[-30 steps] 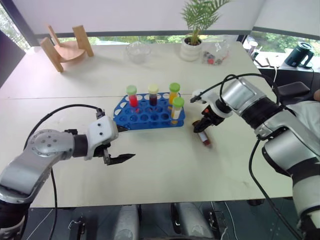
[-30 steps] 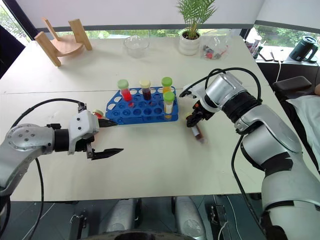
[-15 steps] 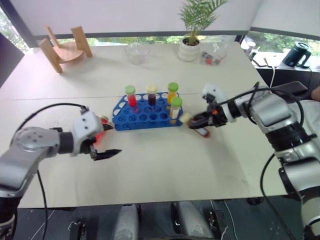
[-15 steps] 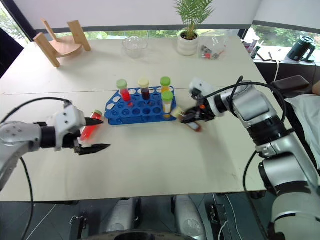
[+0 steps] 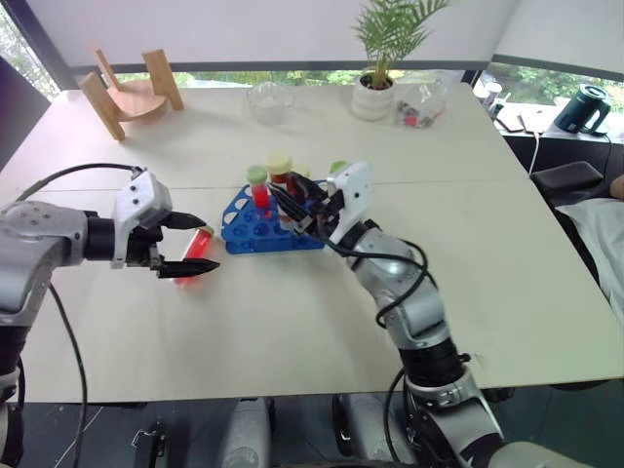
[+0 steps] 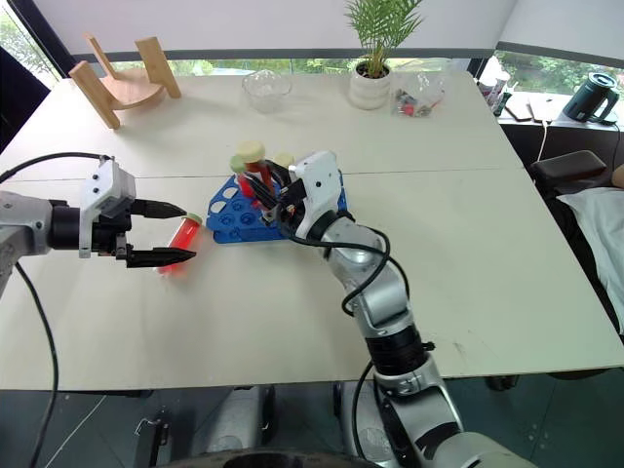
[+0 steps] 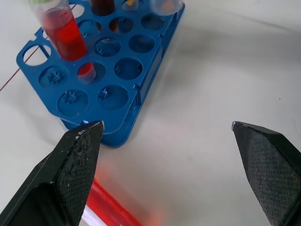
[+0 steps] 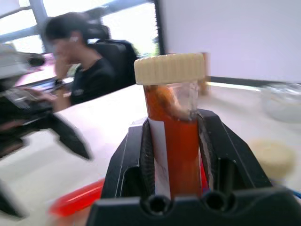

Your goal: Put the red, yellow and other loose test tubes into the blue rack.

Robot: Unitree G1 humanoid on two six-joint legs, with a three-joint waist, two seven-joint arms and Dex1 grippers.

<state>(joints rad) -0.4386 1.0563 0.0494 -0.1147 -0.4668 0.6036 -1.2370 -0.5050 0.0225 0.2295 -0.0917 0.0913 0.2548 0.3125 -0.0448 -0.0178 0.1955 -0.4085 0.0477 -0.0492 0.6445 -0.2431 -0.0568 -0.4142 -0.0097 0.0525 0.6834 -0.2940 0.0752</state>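
Cream-capped tube point(image 8: 171, 127) clamped in our right jaws over blue rack point(image 5: 255, 226) | left jaws wide | risk: knocking racked tubes.

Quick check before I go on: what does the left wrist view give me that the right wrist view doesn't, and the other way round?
Left wrist view: the blue rack from above, most of its near holes free, an upright red tube in it, and the left hand open.
Right wrist view: the right hand shut on a cream-capped tube, held upright, and a seated person behind.
Both: the loose red tube lying on the table.
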